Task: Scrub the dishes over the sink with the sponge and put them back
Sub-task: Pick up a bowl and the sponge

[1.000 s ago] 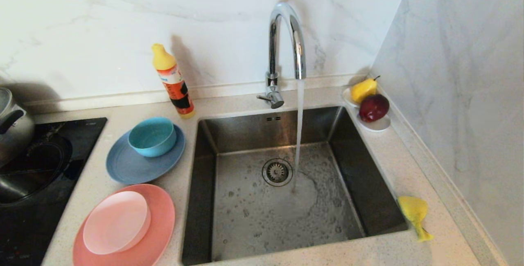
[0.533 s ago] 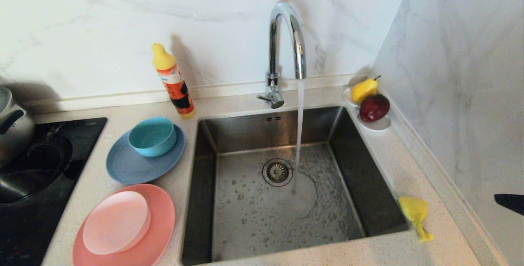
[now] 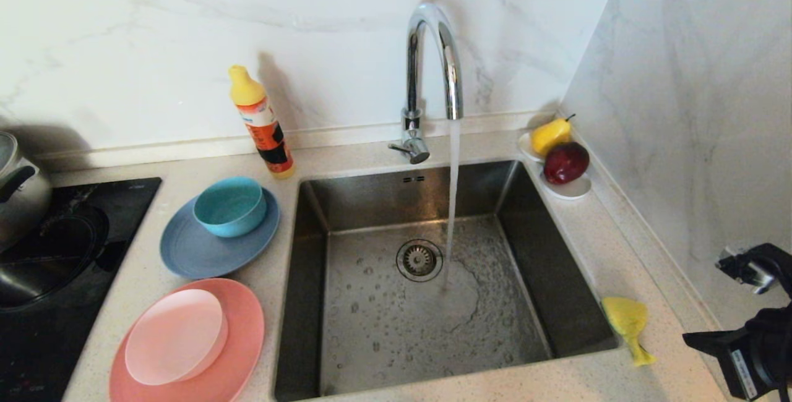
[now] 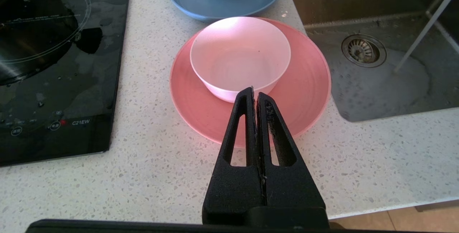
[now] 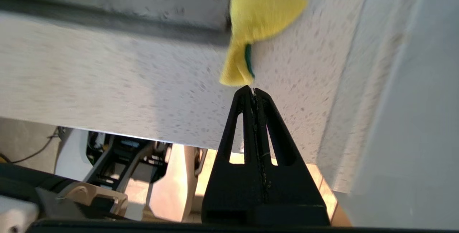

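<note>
From the head camera I see my right arm at the lower right edge, above the desk (image 3: 594,383) beside the wall. In the right wrist view the right gripper (image 5: 254,90) has its fingers pressed together with nothing between them, and its tip points at the near end of the sponge (image 3: 626,321) without clearly touching it. The sponge lies crumpled on the desk at the sink's (image 3: 309,253) front right corner, yellow with a thin strip of green showing at a fold.

My left gripper (image 4: 255,94) shows only in the left wrist view, closed and empty, hanging over the near rim of the salmon-pink plate (image 3: 244,346). The pale pink bowl (image 3: 175,335) sits on that plate, to the left of the sink. Behind them the teal bowl (image 3: 230,206) rests on the grey-blue plate (image 3: 192,253).

Water runs from the chrome faucet (image 3: 433,62) into the sink, landing just right of the drain strainer (image 3: 419,260). An orange detergent bottle (image 3: 263,124) with a yellow cap stands by the back wall. A small white dish (image 3: 572,188) with a pear (image 3: 549,135) and an apple (image 3: 565,162) sits at the sink's far right corner. A black cooktop (image 3: 74,253) lies at the far left.
</note>
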Robot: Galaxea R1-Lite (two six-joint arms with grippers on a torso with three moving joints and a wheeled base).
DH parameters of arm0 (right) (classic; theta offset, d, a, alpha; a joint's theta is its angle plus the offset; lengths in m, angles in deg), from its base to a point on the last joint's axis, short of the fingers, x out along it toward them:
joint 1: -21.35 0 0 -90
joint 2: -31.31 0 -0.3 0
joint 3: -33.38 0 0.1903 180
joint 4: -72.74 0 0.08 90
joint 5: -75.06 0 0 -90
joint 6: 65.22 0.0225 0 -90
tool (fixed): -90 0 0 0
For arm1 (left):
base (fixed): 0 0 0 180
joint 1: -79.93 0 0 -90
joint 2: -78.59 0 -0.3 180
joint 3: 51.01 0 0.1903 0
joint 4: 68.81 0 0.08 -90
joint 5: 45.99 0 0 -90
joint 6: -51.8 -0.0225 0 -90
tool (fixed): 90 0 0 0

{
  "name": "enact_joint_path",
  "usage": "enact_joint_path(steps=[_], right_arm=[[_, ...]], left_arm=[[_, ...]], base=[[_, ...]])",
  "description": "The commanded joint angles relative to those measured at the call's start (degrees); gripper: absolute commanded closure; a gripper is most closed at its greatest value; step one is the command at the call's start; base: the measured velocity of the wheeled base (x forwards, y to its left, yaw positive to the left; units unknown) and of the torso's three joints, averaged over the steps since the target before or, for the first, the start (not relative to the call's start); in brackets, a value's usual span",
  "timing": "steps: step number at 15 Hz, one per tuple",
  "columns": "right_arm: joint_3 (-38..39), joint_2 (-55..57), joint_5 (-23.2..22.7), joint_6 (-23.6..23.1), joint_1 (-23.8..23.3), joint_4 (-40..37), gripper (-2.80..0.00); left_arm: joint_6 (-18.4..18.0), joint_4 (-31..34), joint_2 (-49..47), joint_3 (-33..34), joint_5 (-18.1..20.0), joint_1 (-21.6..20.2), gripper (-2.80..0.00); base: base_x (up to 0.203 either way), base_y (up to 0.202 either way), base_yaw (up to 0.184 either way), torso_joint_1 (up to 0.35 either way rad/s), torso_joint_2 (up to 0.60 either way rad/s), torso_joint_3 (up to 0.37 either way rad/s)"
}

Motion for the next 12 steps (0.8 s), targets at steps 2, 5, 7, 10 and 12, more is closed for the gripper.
enact_joint_path(steps=[2, 5, 7, 10, 12], right_arm=[[4.3, 4.4, 0.8, 0.5, 0.0, 4.2, -2.8], [4.8, 5.6, 0.9, 1.8, 0.0, 4.3, -2.8], [4.8, 6.1, 0.9, 2.8, 0.1, 4.3, -2.8], [5.8, 7.0, 0.7, 2.7, 0.2, 4.4, -2.8], [5.9, 8.9, 0.8, 2.9, 0.2, 4.5, -2.8]], left_arm=[[0.0, 0.0, -0.1, 0.0, 0.0, 0.0, 0.0], [0.0, 0.0, -0.2, 0.0, 0.0, 0.0, 0.0], [0.0, 0.0, -0.2, 0.0, 0.0, 0.0, 0.0], [0.0, 0.0, -0.2, 0.0, 0.0, 0.0, 0.0], [0.0, 0.0, -0.2, 0.0, 0.0, 0.0, 0.0]], base=[[0.0, 0.0, 0.0, 0.0, 0.0, 0.0], [0.0, 0.0, 0.0, 0.0, 0.0, 0.0], [0.0, 0.0, 0.0, 0.0, 0.0, 0.0], [0.0, 0.0, 0.0, 0.0, 0.0, 0.0], [0.0, 0.0, 0.0, 0.0, 0.0, 0.0]])
